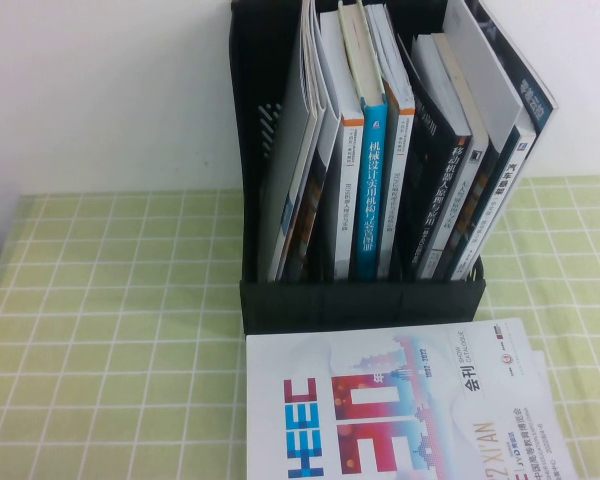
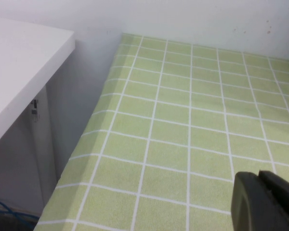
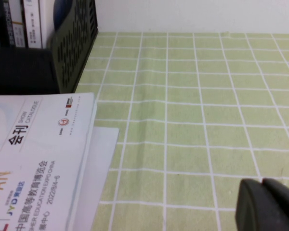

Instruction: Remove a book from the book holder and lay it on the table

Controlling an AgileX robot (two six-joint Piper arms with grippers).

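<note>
While the book (image 1: 400,410) lies flat on the surface (image 1: 110,330) just in front of the book holder (image 1: 360,300), neither arm shows in the high view at all. Judging from that, the laying-down looks done, and any coming move is a matter of staying clear.

The left claw (image 2: 267,199) hangs over bare green cloth near the surface's left edge, well apart from the book; only dark finger tips show in its wrist view, pressed together with nothing between them. The right claw (image 3: 267,204) hovers over open cloth to the right of the book, and it is plainly the nearer arm: in its own view the white cover fills the corner opposite the fingers, which also meet tip to tip, empty.

The book's long axis runs left to right along the holder's low front wall, and its near side runs out of the high view. A loose paler sheet pokes out from under its right edge. Thin, glossy white cover, big blue-and-red block letters, a pastel skyline, small "XI'AN" print. It looks floppy, likely to slide on the cloth.

The holder is black plastic, perforated on its side wall, its slots packed with upright books (image 1: 375,180), leaning slightly.
</note>
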